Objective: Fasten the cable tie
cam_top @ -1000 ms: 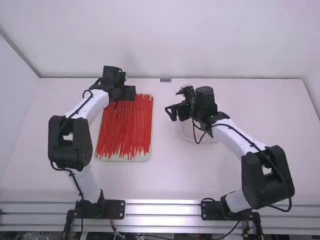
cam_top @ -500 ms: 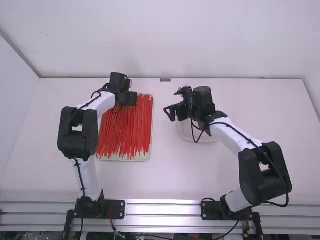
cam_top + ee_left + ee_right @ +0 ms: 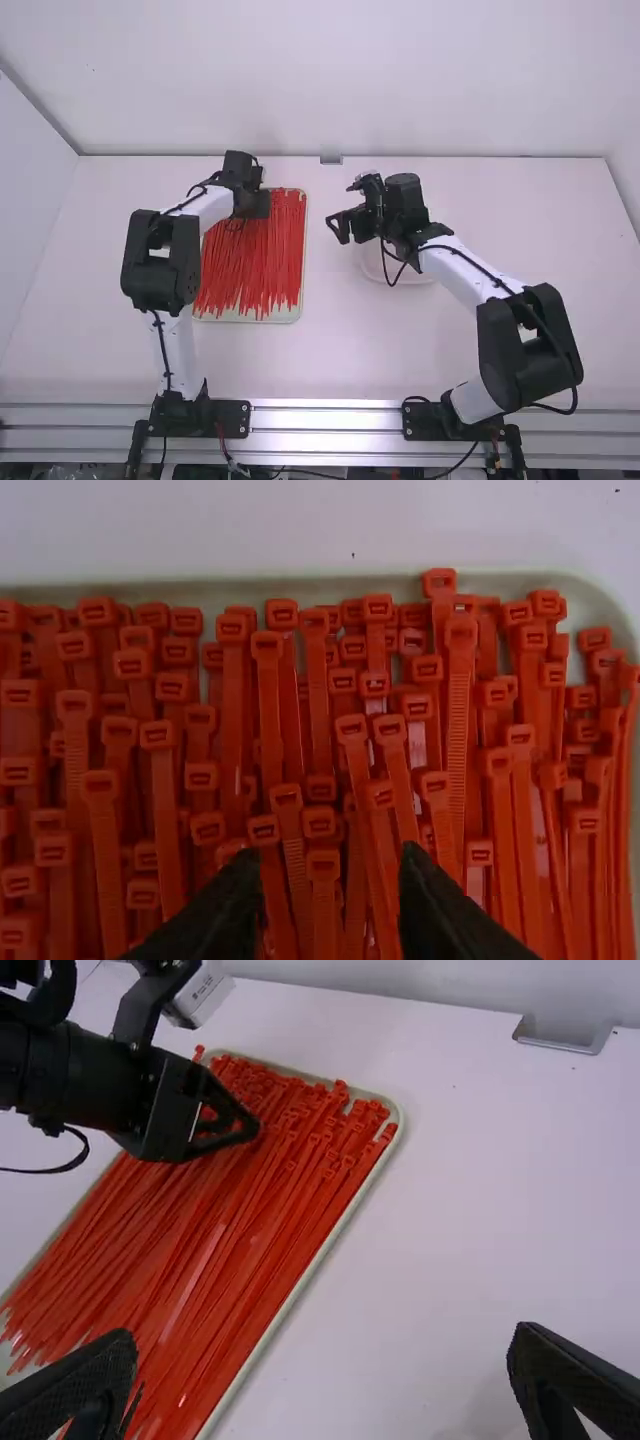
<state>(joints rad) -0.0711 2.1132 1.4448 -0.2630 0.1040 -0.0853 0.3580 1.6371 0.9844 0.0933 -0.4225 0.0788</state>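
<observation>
Cable ties (image 3: pixel 255 255) (image 3: pixel 320 730) (image 3: pixel 200 1250), red plastic strips heaped lengthwise, fill a cream rectangular tray (image 3: pixel 250 317) (image 3: pixel 300 583) (image 3: pixel 300 1280) on the white table (image 3: pixel 500 200), left of the middle. The left gripper (image 3: pixel 250 205) (image 3: pixel 330 855) (image 3: pixel 245 1125) hangs over the tray's far end. Its claw is partly open, with the black fingers dipping among the square tie heads and several ties between them. The right gripper (image 3: pixel 340 225) (image 3: pixel 315 1360) hovers above the table just right of the tray, its claw spread wide and holding nothing. A pale round dish (image 3: pixel 378 270) lies beneath the right arm.

Red-orange cable ties (image 3: pixel 255 255) lay heaped in a shallow beige tray (image 3: pixel 250 318) on the desk (image 3: pixel 520 200), left of middle. All were straight, unfastened, roughly parallel, with square heads bunched at the tray's far end.
</observation>
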